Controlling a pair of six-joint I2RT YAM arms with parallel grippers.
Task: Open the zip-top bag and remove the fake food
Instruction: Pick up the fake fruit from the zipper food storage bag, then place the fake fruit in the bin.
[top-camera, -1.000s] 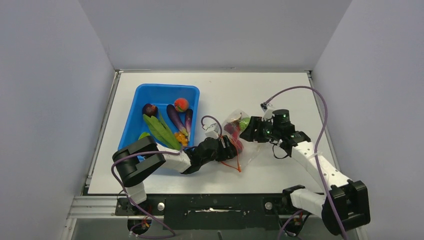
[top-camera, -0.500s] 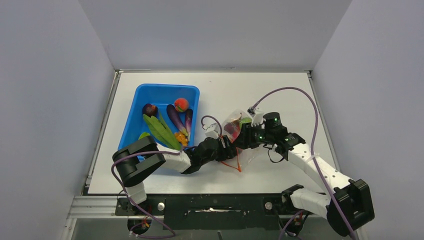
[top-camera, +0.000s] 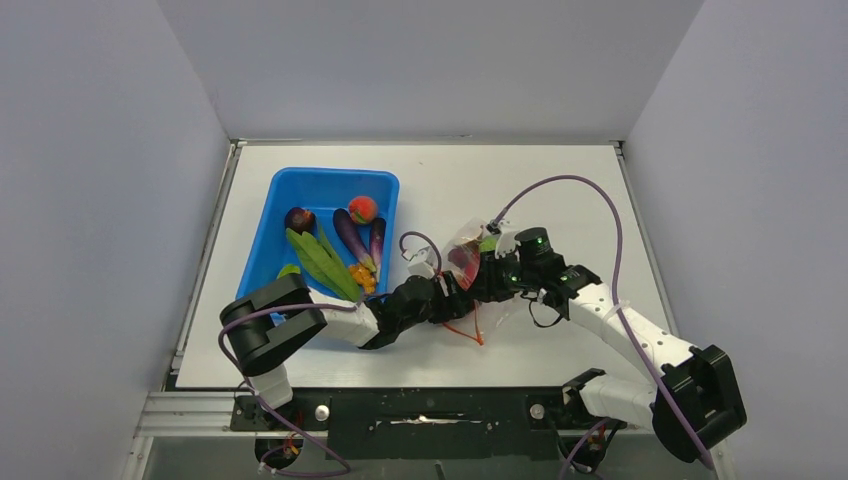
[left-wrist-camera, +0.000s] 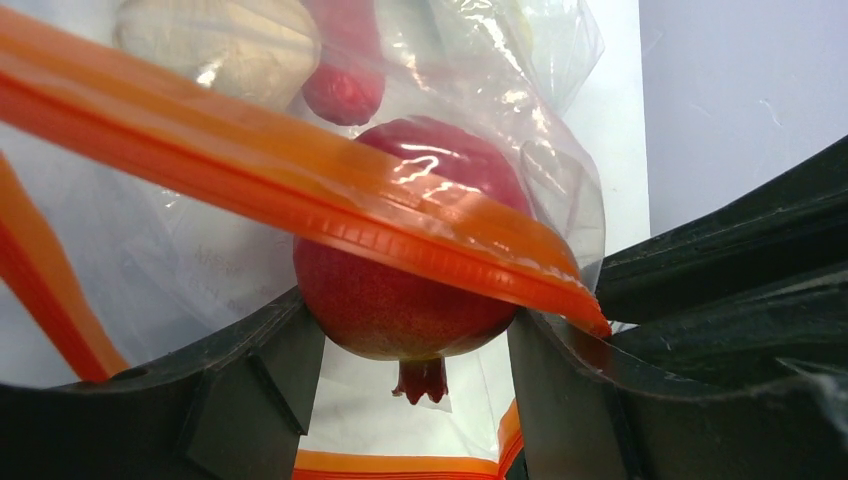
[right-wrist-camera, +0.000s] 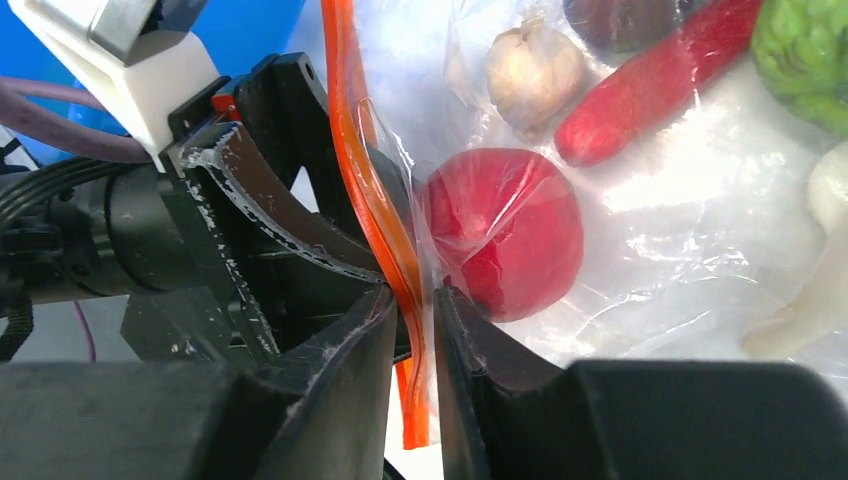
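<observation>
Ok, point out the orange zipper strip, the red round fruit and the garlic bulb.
zipper strip (right-wrist-camera: 376, 205), right wrist view, midway along the strip
red fruit (left-wrist-camera: 400, 300), left wrist view, skin below the strip
garlic bulb (right-wrist-camera: 533, 72), right wrist view, middle of the bulb

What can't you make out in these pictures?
Top view: the clear plastic zip-top bag's mouth, too small to see.
Left wrist view: whether the left claw grips the round red toy fruit or only flanks it.
Right wrist view: the green bumpy ball, cut by the corner.

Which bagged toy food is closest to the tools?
The big round red fruit, pressed against the orange zipper; the garlic, long red piece and green ball lie deeper.
</observation>
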